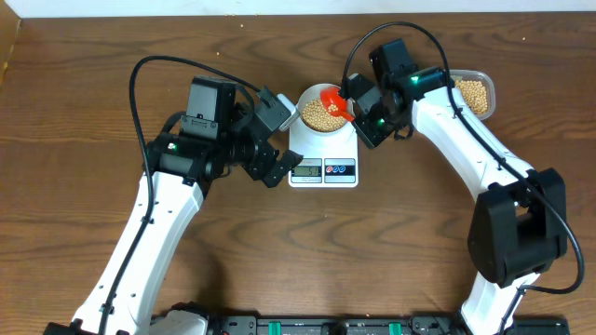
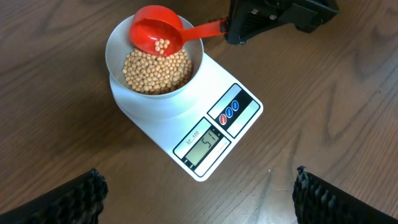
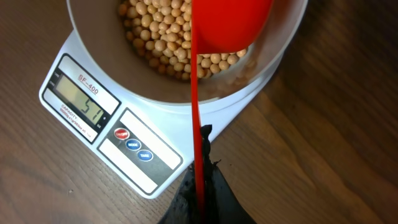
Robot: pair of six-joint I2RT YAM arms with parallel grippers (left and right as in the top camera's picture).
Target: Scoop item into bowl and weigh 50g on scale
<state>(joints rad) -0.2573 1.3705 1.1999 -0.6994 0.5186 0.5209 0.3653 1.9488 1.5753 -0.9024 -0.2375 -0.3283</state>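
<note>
Tabletop (image 1: 74, 186) is dark brown wood grain, w/ a pale strip along the far edge in the overhead view; can't tell if that's wall or floor. A black rail (image 1: 307, 327) w/ green bits runs along the near edge. The white scale (image 1: 323, 170) sits mid-table. The bowl (image 2: 155, 102) is on its platform, approx half full of beans (image 2: 155, 71). The LCD reads 51 in both wrist views. My right gripper (image 3: 200, 186) is pinched tight on the handle of the red scoop (image 2: 155, 31). The cup hangs over the bowl on the R arm's side w/ a few beans in it. My left gripper (image 1: 282, 140) has its jaws spread wide, holding nothing, just left of the scale and facing it. A clear tub (image 1: 490, 91) w/ more beans sits far right, beside the R arm.
</note>
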